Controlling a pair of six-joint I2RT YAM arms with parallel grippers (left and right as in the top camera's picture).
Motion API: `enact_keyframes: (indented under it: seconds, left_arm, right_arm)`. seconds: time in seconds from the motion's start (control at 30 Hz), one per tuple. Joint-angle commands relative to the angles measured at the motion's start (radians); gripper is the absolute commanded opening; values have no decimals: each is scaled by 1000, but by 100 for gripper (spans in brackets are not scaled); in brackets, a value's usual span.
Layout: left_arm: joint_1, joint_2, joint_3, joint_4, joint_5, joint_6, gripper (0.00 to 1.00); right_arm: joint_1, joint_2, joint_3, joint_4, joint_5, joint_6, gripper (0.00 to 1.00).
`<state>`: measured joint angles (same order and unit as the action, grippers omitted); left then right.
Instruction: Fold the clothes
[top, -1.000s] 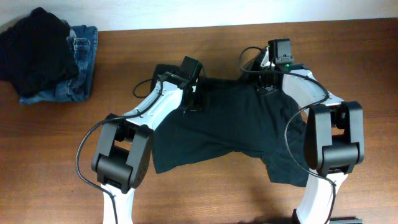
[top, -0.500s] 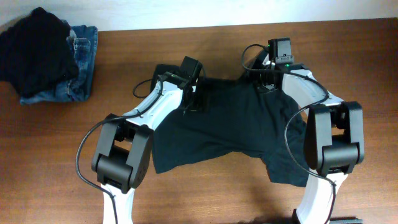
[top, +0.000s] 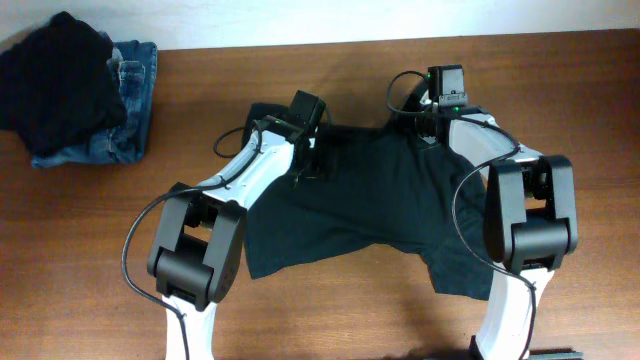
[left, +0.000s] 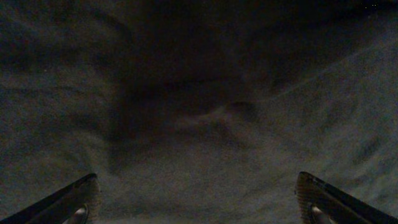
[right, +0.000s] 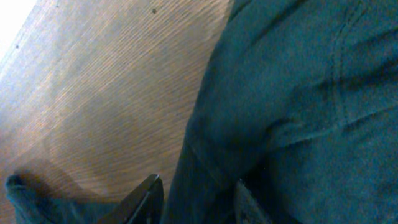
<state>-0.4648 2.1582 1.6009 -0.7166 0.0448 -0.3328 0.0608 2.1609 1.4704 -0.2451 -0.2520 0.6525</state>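
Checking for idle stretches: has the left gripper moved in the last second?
No. In the overhead view the left gripper stays at the same spot over the T-shirt's top edge, equally far from the jeans pile.

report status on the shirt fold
Left claw open wide over T-shirt. Right claw straddles its edge, grip unclear. Cloth spread, unfolded. Jeans off at table corner, nothing blocking.

The T-shirt (top: 370, 205) is lying spread across the middle of the table (top: 580, 90). Jeans (top: 130, 100) are sitting at the far-left corner, under a heaped garment (top: 55, 80).
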Motion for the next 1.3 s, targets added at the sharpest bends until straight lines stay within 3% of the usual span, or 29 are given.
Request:
enact_keyframes:
  seconds: [0.0,0.33,0.57,0.73,1.17,1.27]
  left_arm:
    - [-5,2,3,2,-6,-10,99]
    - [-5,2,3,2,-4,-10,99]
    - [-5,2,3,2,-4,-10,99]
    - [-5,2,3,2,-4,-10,99]
    - [-5,2,3,2,-7,-10,99]
    - [-5,2,3,3,-6,-10,99]
  right_arm:
    - [5,6,-3,15,-5,3,42]
    - [5,20,-3,26,2,3,40]
    - [5,36,-2,37,-2,8,14]
    - [5,35,0,76,-2,11,4]
    - [5,36,7,298,21,-24,4]
    - [5,38,7,290,47,-24,16]
